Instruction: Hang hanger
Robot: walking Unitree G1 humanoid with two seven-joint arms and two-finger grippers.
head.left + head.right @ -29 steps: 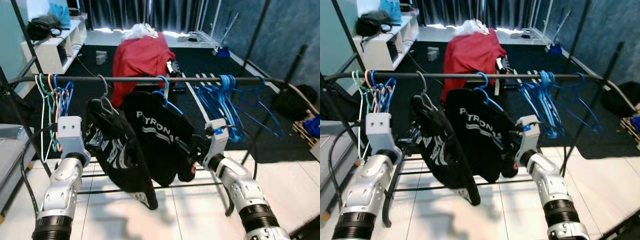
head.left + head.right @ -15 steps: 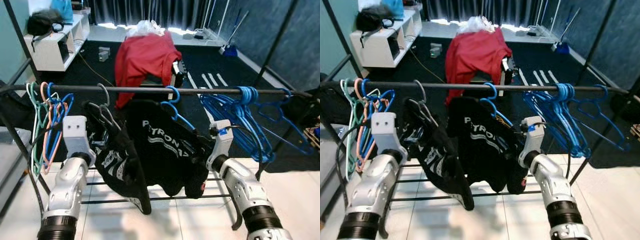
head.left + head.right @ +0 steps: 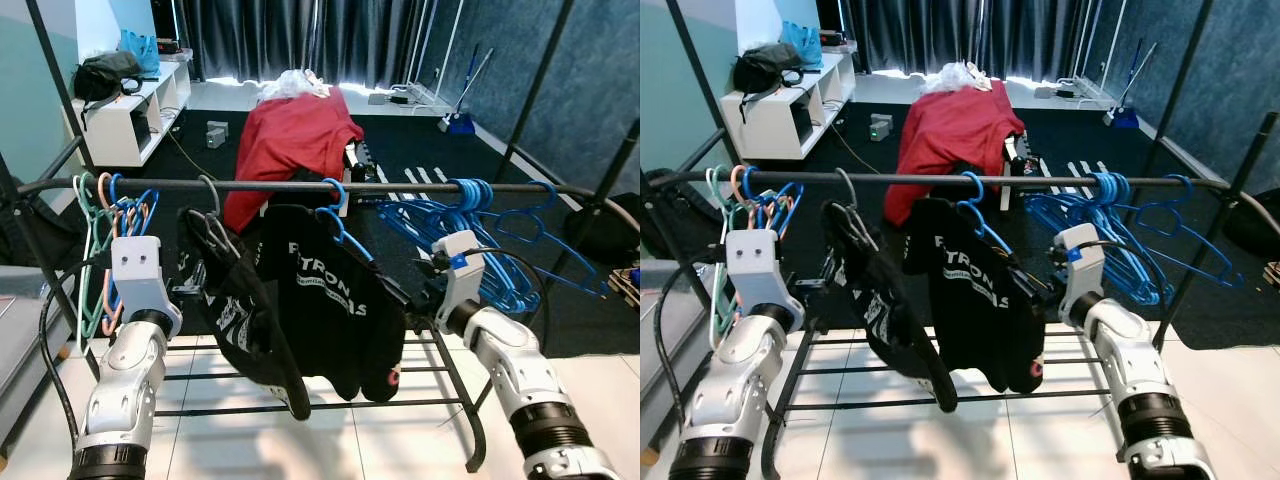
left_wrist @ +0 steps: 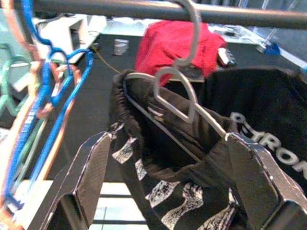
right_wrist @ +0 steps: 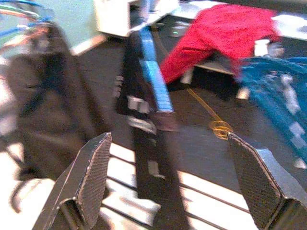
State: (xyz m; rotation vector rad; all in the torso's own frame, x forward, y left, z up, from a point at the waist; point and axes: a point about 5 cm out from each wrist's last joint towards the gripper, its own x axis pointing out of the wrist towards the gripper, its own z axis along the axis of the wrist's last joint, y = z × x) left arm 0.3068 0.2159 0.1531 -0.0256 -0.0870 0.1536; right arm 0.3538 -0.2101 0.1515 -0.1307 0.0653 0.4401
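Observation:
A black rail (image 3: 270, 186) runs across in front of me. On it hang a blue hanger (image 3: 336, 196) carrying a black printed shirt (image 3: 330, 305) and a grey hanger (image 4: 184, 81) carrying a black patterned garment (image 3: 235, 300). My left gripper (image 4: 168, 143) is open, just short of the grey hanger's garment, with nothing held. My right gripper (image 5: 169, 139) is open beside the right shoulder of the printed shirt, facing the blue hanger's arm (image 5: 153, 79). In the head view both sets of fingers merge with the dark cloth.
A bundle of blue hangers (image 3: 485, 215) crowds the rail's right part and several coloured hangers (image 3: 105, 215) its left end. A red garment (image 3: 290, 135) lies on something behind the rack. The rack's low bars (image 3: 430, 350) and slanted uprights (image 3: 545, 75) stand close. A white shelf (image 3: 120, 115) is at the far left.
The whole view has shifted, so the camera moved. Both hangers stay hooked on the rail. My right gripper now sits a little clear of the printed shirt's edge.

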